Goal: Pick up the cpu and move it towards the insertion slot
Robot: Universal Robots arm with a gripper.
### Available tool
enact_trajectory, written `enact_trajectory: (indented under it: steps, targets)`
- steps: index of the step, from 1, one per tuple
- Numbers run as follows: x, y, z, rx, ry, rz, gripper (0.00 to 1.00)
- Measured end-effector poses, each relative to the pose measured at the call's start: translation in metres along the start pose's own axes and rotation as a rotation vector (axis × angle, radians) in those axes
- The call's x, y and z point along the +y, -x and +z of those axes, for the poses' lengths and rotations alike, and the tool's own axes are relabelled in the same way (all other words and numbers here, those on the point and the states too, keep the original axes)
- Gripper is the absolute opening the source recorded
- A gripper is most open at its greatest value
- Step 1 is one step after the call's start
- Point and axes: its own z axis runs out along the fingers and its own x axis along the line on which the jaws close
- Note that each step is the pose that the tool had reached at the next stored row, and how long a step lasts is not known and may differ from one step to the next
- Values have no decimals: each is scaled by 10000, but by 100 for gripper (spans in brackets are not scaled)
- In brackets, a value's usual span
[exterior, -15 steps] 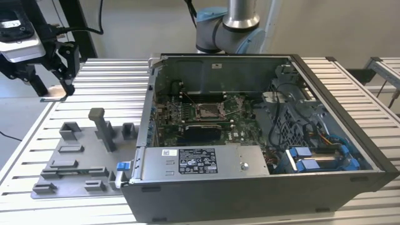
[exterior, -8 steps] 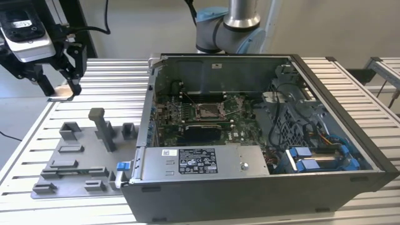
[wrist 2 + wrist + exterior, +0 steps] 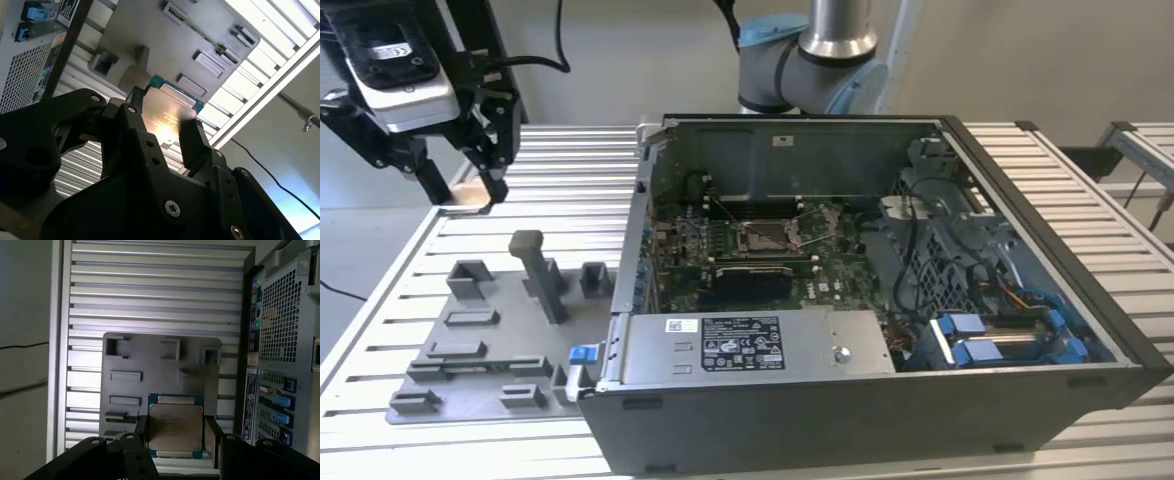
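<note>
Between your gripper's (image 3: 176,436) two black fingers (image 3: 212,435), the chip (image 3: 175,426) is sitting clamped by its opposite edges.
You are holding it raised clear of the grey tray (image 3: 160,371), and its silvery face, bordered in green, is showing in both wrist views. Seen from the exterior view, the gripper is hanging at the exterior view's left, over the slatted table (image 3: 574,165), with a tan edge of the chip peeking out below the fingers. The socket (image 3: 767,236) is lying well apart toward the exterior view's right, inside the open computer case (image 3: 881,425), where its metal frame is shining on the green board (image 3: 834,272).
</note>
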Motion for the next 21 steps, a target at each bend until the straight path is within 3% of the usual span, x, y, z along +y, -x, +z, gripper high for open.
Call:
enact_trajectory:
  steps: [9, 21]
  targets:
    - [-4, 125, -2, 0, 0, 0, 0]
    - [-5, 152, -4, 0, 0, -1, 0]
